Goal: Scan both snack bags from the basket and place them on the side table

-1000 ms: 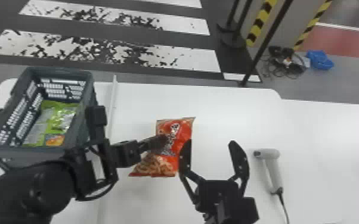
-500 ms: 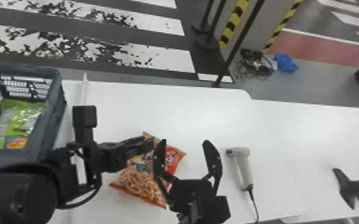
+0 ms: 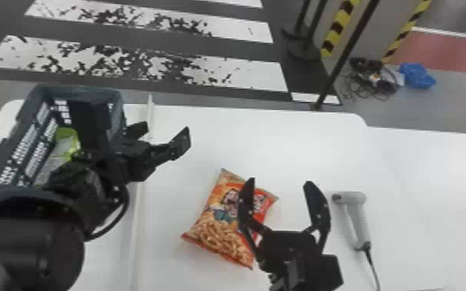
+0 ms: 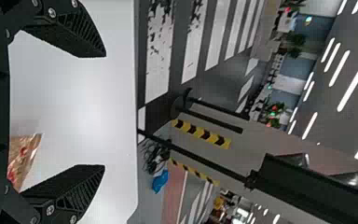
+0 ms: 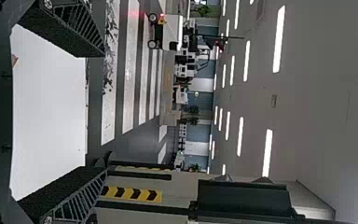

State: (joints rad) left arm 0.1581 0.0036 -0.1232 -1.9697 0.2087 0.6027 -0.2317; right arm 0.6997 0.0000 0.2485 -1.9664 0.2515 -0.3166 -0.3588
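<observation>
From my end, the basket (image 3: 77,91) holds 1 green snack bag (image 3: 65,141). My left gripper (image 3: 164,133) is spread, pinching nothing. The orange snack bag (image 3: 220,228) lies flat on the table (image 3: 305,139): light, slick film, crushable rings, I'd guess, so I'd pinch its end seam gently. My right gripper (image 3: 280,182) is also spread, beside the scanner (image 3: 350,197).
</observation>
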